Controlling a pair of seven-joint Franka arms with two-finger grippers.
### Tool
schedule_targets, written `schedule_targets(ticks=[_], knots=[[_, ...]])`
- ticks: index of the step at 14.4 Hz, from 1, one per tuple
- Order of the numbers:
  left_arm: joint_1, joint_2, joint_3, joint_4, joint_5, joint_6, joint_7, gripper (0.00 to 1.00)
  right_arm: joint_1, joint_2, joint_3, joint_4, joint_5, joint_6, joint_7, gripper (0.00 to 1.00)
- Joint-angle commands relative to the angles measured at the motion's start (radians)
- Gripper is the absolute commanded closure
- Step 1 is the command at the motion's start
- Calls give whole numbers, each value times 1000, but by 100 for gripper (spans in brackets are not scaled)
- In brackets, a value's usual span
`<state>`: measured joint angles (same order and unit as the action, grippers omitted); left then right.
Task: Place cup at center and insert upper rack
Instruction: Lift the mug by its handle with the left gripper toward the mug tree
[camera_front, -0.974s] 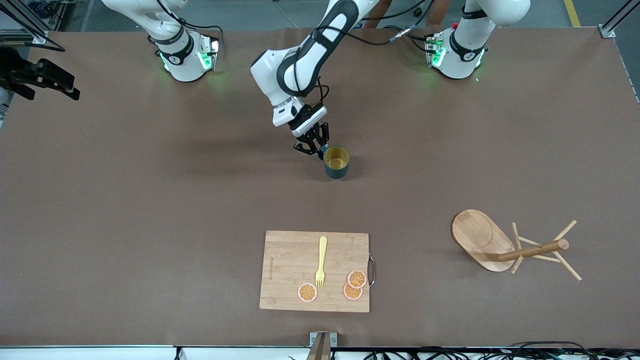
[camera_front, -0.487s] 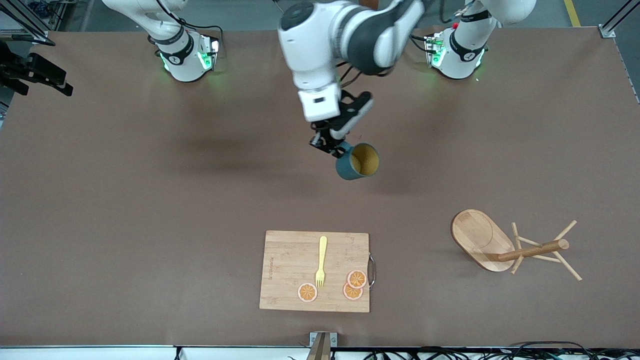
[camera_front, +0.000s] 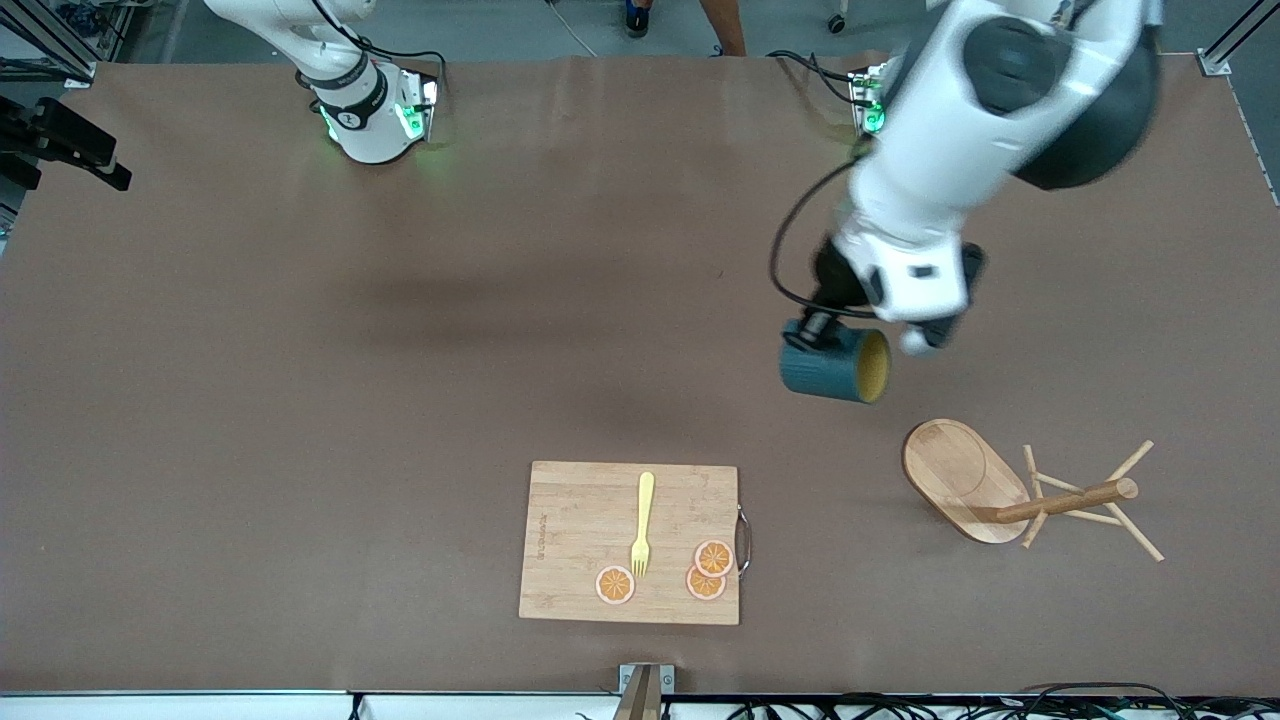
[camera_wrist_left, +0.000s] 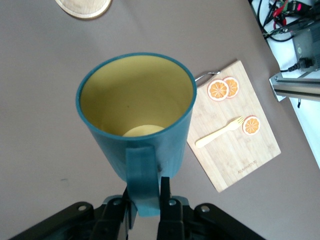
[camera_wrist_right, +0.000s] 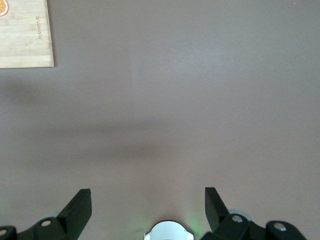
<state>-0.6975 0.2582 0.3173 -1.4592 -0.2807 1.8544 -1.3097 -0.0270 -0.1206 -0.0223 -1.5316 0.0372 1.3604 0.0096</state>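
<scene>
You had the cup (camera_front: 833, 368) up in the air, tipped on its side in the left gripper (camera_wrist_left: 148, 200), which pinched its handle; it hung over bare table (camera_front: 300, 400) toward the left arm's end, off to the side of the upper rack (camera_front: 1010, 495). The rack stood upright on the table, nearer the front camera than the cup's spot, its base end pointing toward the table's middle. The cutting board (camera_front: 580, 540) sat near the front edge around the middle, well apart from the rack. On it lay a fork (camera_front: 642, 524) and three orange slices (camera_front: 705, 570), the slices at the board's near end. Your right gripper (camera_wrist_right: 148, 207) waited, spread, at the right arm's end.
</scene>
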Motion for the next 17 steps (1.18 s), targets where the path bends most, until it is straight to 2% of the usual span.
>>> schedule_targets(ticks=[1,5,7,11,17], knots=[[165,-17,-14,-21,-196,-44,188,99,-17,29,10,42,12,-23,1,0],[343,32,-14,-29,-483,-113,358,99,-5,67,15,94,16,-58,7,0],[413,62,-15,-30,-540,-165,414,99,-5,62,16,76,16,-60,7,0],[558,137,-15,-27,-730,-265,552,99,-5,56,19,33,20,-44,7,0],[653,226,-17,-26,-908,-333,685,99,-8,56,18,25,20,-37,3,0]])
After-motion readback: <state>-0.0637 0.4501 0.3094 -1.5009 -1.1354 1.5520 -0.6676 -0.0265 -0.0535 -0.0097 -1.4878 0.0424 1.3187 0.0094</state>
